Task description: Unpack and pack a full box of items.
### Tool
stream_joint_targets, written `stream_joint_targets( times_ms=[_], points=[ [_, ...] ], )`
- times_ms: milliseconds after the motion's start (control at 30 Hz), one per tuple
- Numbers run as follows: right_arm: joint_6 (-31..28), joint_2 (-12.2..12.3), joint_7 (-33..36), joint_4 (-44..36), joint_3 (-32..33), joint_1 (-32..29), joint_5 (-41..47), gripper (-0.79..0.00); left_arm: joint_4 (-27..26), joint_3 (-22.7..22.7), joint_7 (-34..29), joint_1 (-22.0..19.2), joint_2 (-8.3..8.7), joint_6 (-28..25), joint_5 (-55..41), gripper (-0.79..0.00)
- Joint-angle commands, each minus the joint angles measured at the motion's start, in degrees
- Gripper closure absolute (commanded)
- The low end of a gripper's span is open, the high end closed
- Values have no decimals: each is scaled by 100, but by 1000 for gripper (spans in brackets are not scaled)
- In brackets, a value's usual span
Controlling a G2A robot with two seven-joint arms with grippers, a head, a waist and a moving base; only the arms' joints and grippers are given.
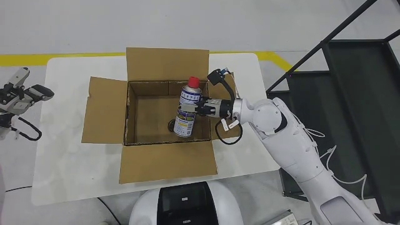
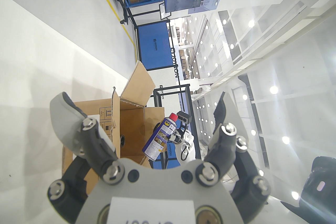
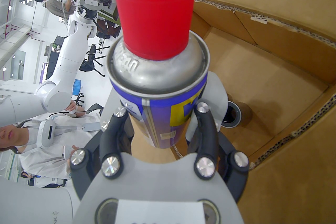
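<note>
The jaws of the left gripper (image 1: 34, 82) (image 2: 141, 104) stood spread wide with nothing between them. It hung off the white table's (image 1: 69, 156) 9 o'clock edge, well apart from the cardboard box (image 1: 103, 109) (image 2: 131, 125) (image 3: 262, 64).

The box sat mid-table with all four flaps folded out. On its floor, toward 6 o'clock, lay a small brown tube (image 1: 172, 125) (image 3: 232, 114) with a dark end.

Just beside it, toward 3 o'clock, the spray can (image 1: 186, 107) (image 2: 160, 137) (image 3: 157, 78) was held over the open box, tilted, its red cap (image 1: 194, 81) (image 3: 155, 12) leaning toward 1 o'clock. From where I stood I couldn't tell whether its base cleared the rim.

The right gripper (image 1: 199, 108) (image 3: 168, 101) came in over the box's 3 o'clock wall, its jaws clamped on the can's blue body, one finger on each side below the metal shoulder.

Farther out at 3 o'clock, off the table, stood a dark metal shelf rack.
</note>
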Motion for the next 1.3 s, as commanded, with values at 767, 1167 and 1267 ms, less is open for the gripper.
stream_joint_targets(
  times_ms=[767, 1167, 1267],
  points=[
    [899, 54, 466, -1039, 38, 160, -488, 0, 0, 0, 0, 0, 0, 0, 0, -785],
    [1774, -588, 464, 877, -2122, 2064, -358, 0, 0, 0, 0, 0, 0, 0, 0, -785],
    [1782, -826, 163, 1550, -2528, 2438, -214, 0, 0, 0, 0, 0, 0, 0, 0, -785]
  ],
)
